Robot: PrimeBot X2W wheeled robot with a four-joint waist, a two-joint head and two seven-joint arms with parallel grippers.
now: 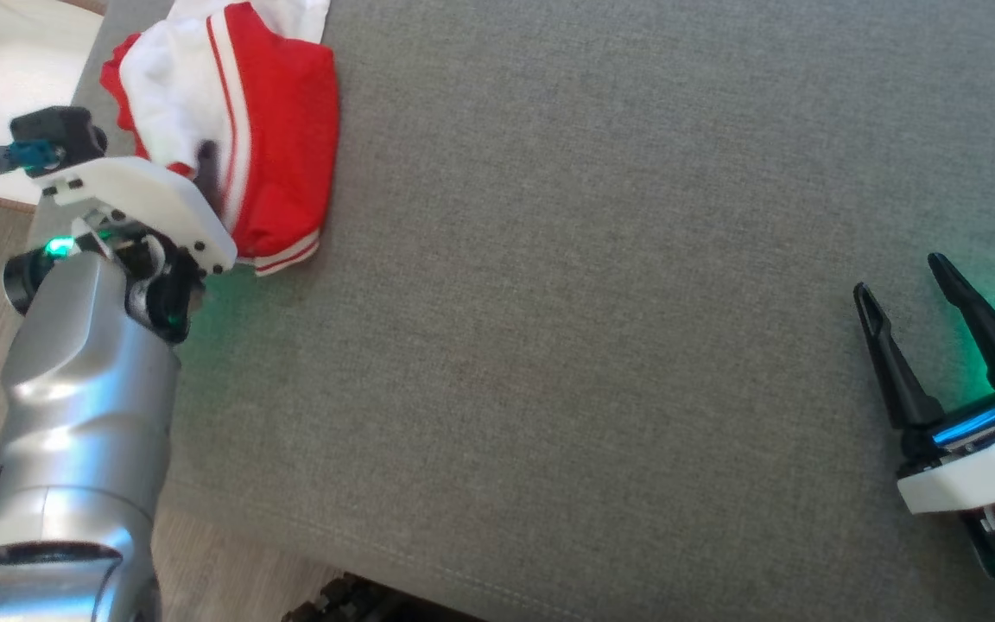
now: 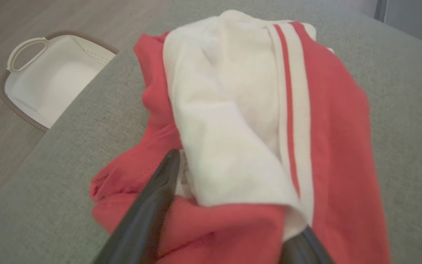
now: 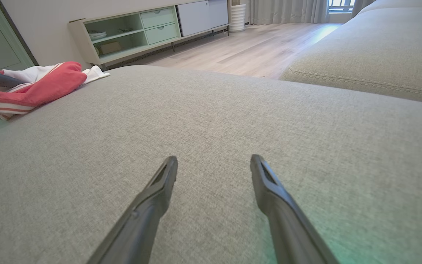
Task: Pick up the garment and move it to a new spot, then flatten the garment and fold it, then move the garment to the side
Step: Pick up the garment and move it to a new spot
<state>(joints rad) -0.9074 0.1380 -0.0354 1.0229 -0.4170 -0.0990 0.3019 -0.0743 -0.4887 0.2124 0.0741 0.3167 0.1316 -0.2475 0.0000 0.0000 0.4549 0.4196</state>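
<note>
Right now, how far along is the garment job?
Nothing looks done: the garment lies bunched at the far left corner of the cushion. In hand: the left gripper is at the cloth with jaws open, one finger tucked under a white fold, no grip closed. The right gripper hangs open over bare cushion. Remaining: pick up, move, flatten, fold, set aside.

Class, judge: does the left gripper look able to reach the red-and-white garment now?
Likely yes: the left gripper is open, its fingers right at the garment with nothing in between.
</note>
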